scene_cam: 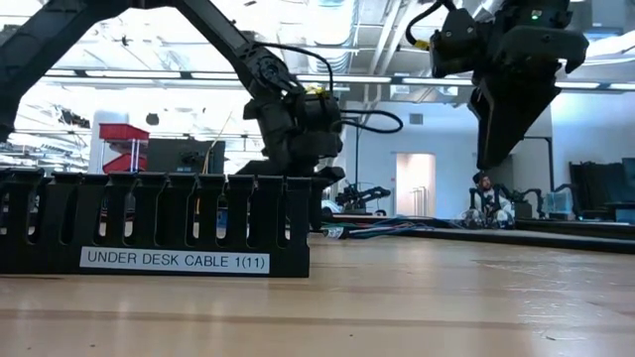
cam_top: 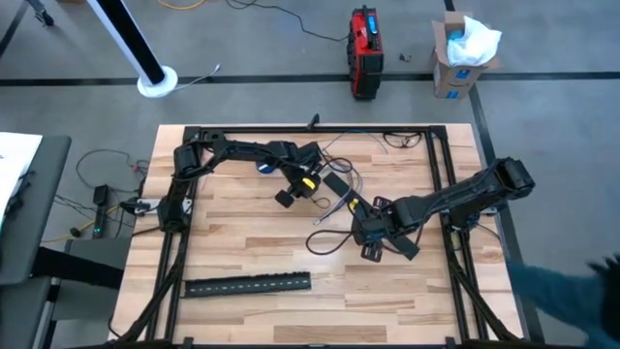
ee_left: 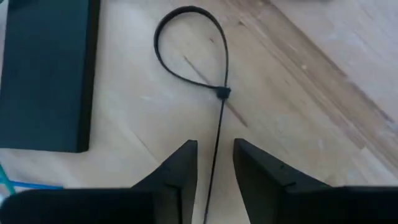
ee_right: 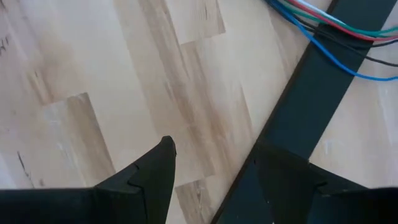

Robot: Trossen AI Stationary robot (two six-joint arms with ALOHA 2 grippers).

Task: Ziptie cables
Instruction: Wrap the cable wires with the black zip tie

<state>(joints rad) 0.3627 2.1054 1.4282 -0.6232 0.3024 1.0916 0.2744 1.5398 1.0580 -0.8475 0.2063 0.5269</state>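
1. Judging by how things are lying, the task is only partly along: a black zip tie [ee_left: 214, 93] is already closed into a loop, but in the left wrist view that loop is lying empty on the tabletop [cam_top: 242, 242], encircling no wires. Threading the bundle through and pulling tight are looking like the steps left.

2. The left claw [ee_left: 214, 165] is hovering with its tips slightly apart, and the tie's straight tail is running down between them; whether they are actually pinching it I cannot tell. The loop is lying just ahead of this claw's tips.

3. The right claw [ee_right: 208, 165] is hanging above bare wood with its fingers apart, gripping nothing. A dark flat bar [ee_right: 317, 106] is crossing beside one finger.

4. The cables [ee_right: 323, 31] are lying across that bar, well ahead of the right claw: thin, limp strands in blue, green, red, white and dark, running loosely side by side, not yet bound.

5. In the high view thin wires [cam_top: 334, 208] are curling between the two claws; the slotted black duct [cam_top: 248, 284] is resting well apart from both.
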